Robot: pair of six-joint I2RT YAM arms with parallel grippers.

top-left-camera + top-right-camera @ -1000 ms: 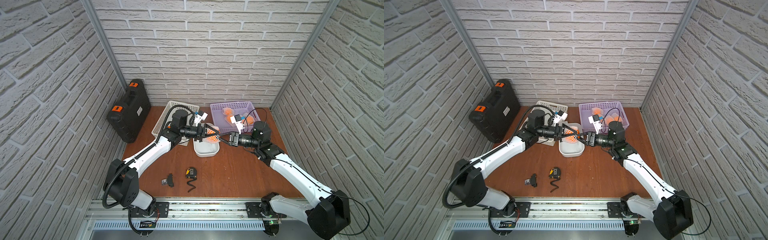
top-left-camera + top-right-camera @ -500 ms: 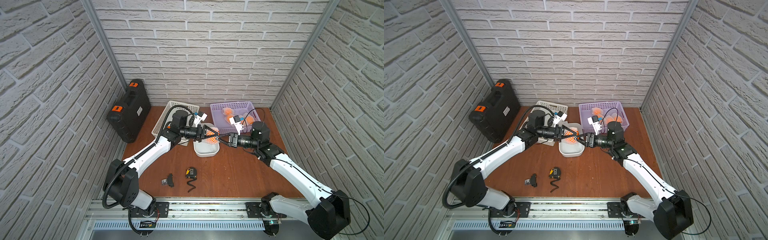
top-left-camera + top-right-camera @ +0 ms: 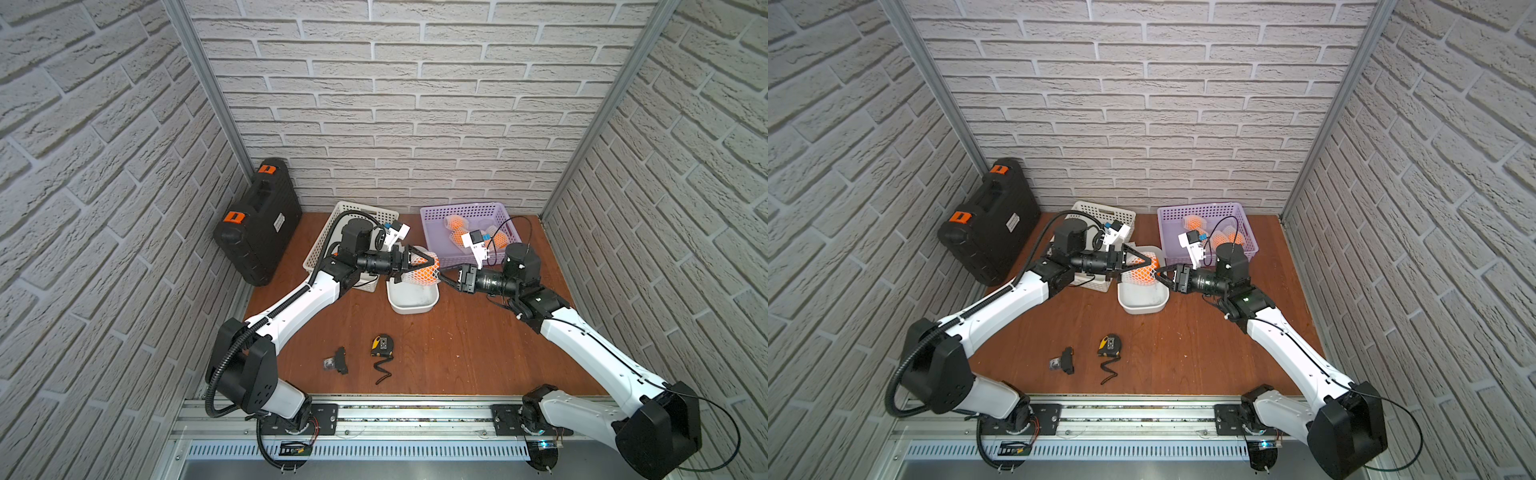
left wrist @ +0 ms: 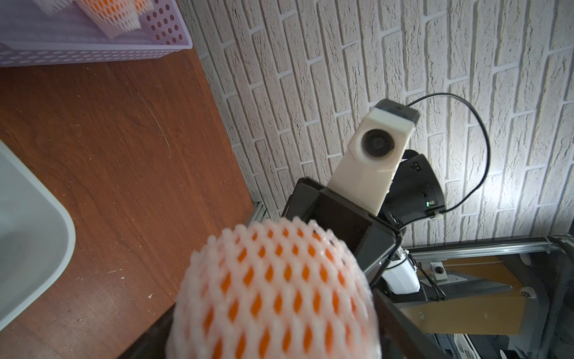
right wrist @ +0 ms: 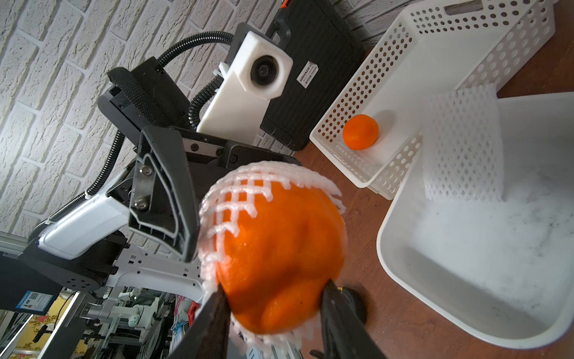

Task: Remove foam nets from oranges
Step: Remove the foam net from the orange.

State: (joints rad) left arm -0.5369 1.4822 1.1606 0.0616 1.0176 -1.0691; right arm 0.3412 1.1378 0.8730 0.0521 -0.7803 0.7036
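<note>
Right claw (image 3: 1162,274) is pinching the orange (image 5: 279,248) by its bare end above the white tub (image 3: 413,309). Left claw (image 3: 432,268) is straddling it wide, grip unclear. I'm planning on peeling the foam net (image 4: 273,279) away slowly.

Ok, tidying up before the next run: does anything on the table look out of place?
Yes: a tape measure and a small black gadget lie loose on the table near its front edge, unrelated to the half-netted orange. Nothing looks spilled or damaged.
</note>
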